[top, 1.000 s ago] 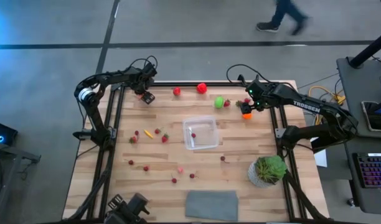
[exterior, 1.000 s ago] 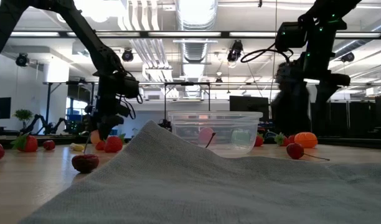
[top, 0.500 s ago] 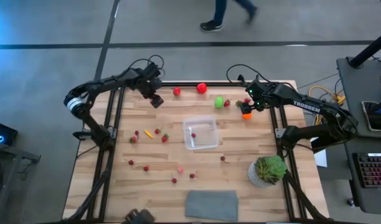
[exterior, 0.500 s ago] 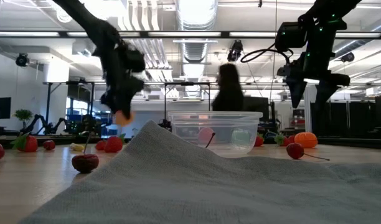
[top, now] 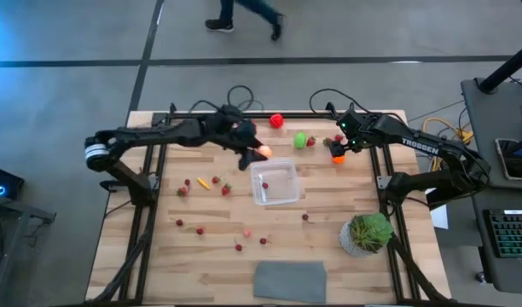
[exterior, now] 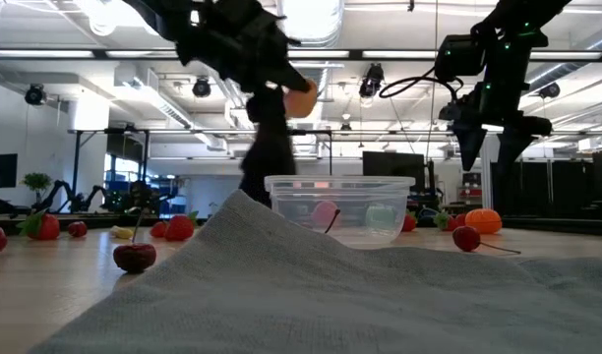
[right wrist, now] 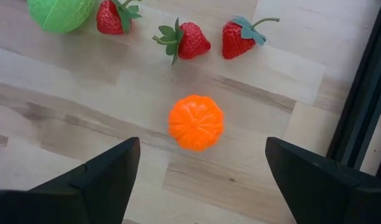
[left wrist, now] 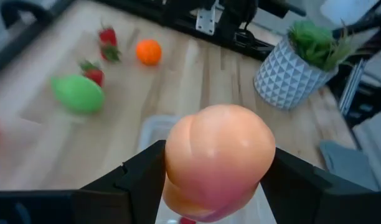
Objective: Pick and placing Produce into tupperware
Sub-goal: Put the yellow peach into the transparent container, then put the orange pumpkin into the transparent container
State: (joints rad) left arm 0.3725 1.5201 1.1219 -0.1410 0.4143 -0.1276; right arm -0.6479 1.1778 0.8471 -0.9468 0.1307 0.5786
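Transport step in hand. Left claw [top: 259,153] grips a peach [left wrist: 218,158], raised at the tub's [top: 275,183] 11 o'clock corner. Right claw [top: 339,145] hangs spread above an orange [right wrist: 195,122], tabletop's 1 o'clock. Next: centre over the tub, lower, release.

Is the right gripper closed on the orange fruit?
No. In the right wrist view the right gripper is open, its fingers spread wide on either side of the orange fruit, which lies untouched on the table.

tupperware [top: 275,182] mid-table; left gripper [top: 259,153] with peach [top: 263,152] above its far-left corner; right gripper [top: 339,147] over mandarin [top: 338,157], far right; potted plant [top: 367,232] near right.
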